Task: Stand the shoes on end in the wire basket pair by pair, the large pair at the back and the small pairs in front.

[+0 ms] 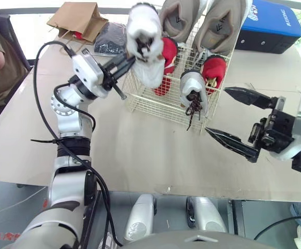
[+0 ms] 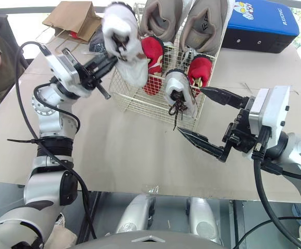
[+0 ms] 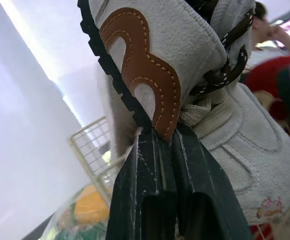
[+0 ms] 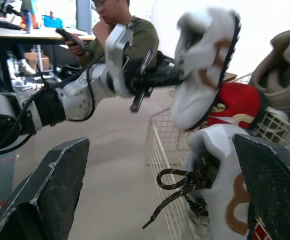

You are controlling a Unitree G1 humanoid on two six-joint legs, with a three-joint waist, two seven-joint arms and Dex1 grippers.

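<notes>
Left wrist view: brown heel patch (image 3: 145,75), left gripper (image 1: 130,59) clamped on the white shoe (image 1: 146,72) above the basket (image 1: 155,101). Right gripper (image 1: 216,110) gapes wide, empty.

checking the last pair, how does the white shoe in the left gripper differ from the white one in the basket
The held white shoe is clamped in the left gripper above the wire basket's front left; the standing white shoe sits inside at front right, untouched. The standing shoe's dark laces dangle over the front wires; the held shoe's are bunched at its opening. Both are white with a brown heel patch.
</notes>
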